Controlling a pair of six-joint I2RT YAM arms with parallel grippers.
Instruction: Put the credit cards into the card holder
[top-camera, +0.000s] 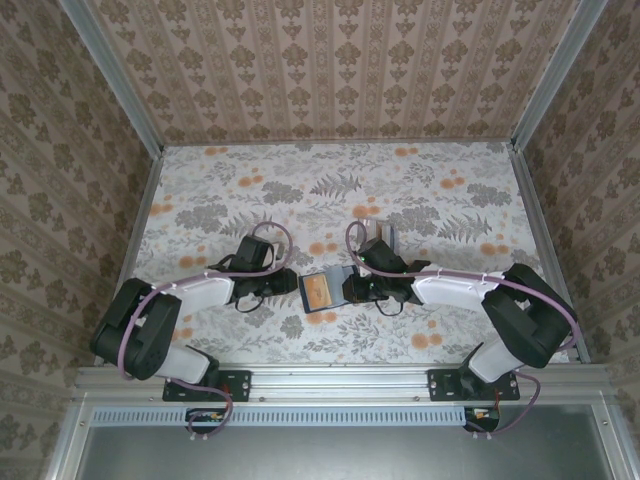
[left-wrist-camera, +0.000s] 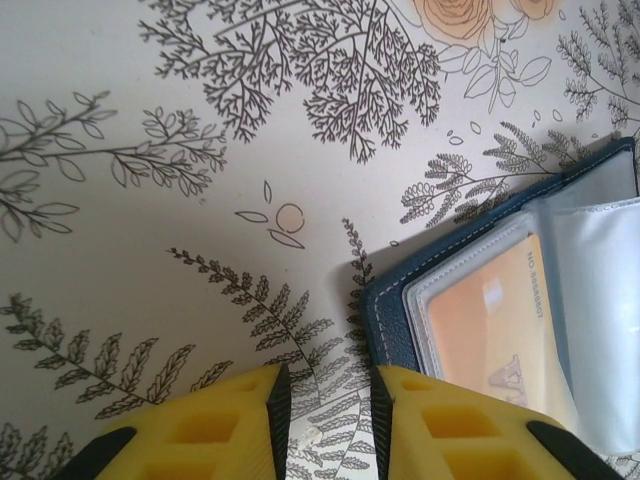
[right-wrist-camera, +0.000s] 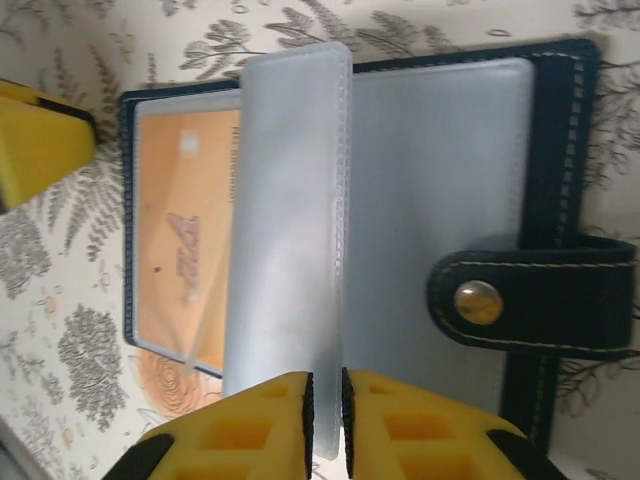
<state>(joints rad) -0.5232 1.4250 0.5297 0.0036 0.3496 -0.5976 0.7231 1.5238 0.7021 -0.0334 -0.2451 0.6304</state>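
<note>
Stitched navy card holder (right-wrist-camera: 440, 160), glossy orange card (right-wrist-camera: 185, 230)

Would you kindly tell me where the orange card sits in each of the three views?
Top external: orange card, table centre, between the two arms.
Left wrist: card lower right.
Right wrist: card left of centre, beside the raised sleeve.
Shared landmark: the navy card holder holding it.

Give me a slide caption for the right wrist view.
Right claw pinches a clear sleeve of the open card holder, orange card tucked inside.
</note>
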